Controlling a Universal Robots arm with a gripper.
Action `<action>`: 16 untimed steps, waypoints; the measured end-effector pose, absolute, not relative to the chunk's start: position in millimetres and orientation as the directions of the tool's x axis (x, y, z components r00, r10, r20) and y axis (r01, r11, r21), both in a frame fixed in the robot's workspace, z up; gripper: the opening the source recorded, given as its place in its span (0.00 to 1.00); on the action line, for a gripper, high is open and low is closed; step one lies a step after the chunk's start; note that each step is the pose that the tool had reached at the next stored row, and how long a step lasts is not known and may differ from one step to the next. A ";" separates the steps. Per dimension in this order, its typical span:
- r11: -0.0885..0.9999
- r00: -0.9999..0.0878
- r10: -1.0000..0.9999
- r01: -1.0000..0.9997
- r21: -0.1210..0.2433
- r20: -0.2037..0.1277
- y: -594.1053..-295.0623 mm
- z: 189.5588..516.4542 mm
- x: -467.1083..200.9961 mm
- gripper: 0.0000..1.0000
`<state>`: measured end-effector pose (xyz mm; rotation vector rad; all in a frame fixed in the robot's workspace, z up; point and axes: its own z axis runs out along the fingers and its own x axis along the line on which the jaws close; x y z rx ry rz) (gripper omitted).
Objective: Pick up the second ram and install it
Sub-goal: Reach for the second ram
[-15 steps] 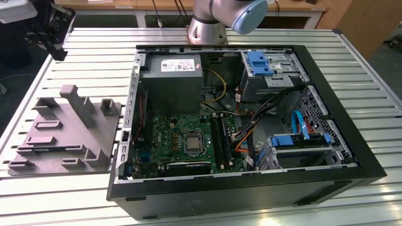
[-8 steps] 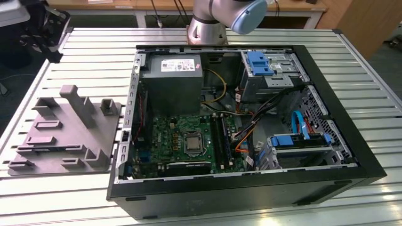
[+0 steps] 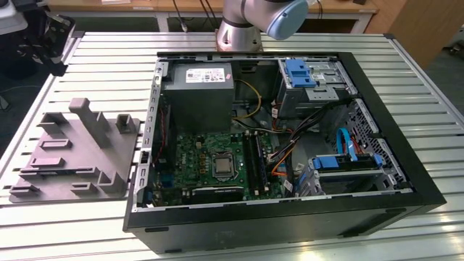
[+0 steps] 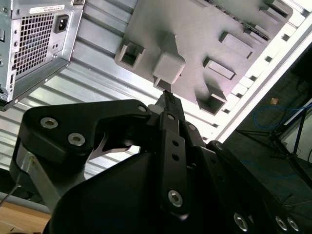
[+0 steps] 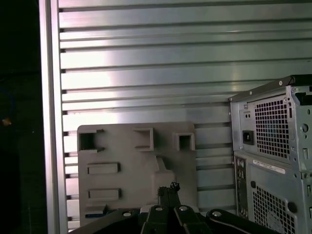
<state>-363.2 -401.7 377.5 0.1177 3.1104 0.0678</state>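
Note:
The second ram (image 3: 62, 169) looks like a thin dark bluish strip lying in a slot of the grey holder block (image 3: 76, 149), left of the open computer case (image 3: 283, 147) in the exterior view. A bluish sliver of it (image 5: 95, 213) shows in the first wrist view. My gripper (image 5: 169, 187) hangs high above the holder block (image 5: 136, 170). Its black fingertips are pressed together with nothing between them. In the second wrist view the gripper (image 4: 165, 96) points at the holder block (image 4: 195, 44). The motherboard's long black memory slots (image 3: 254, 157) lie inside the case.
The arm's base (image 3: 243, 27) stands behind the case on the ribbed aluminium table (image 3: 108, 70). Inside the case are a grey power supply (image 3: 197, 92), blue drive brackets (image 3: 299, 73) and loose cables (image 3: 286, 152). The case's rear panel (image 5: 273, 161) shows beside the holder.

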 end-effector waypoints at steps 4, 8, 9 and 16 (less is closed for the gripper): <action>0.996 -0.997 0.076 0.075 0.045 -0.027 -403.5 375.4 -366.7 0.10; 0.996 -0.997 0.076 0.075 0.045 -0.027 -406.8 373.5 -368.8 0.10; 0.996 -0.997 0.076 0.075 0.045 -0.026 -407.8 373.0 -369.2 0.10; 0.996 -0.997 0.076 0.075 0.045 -0.026 -413.6 369.7 -372.2 0.10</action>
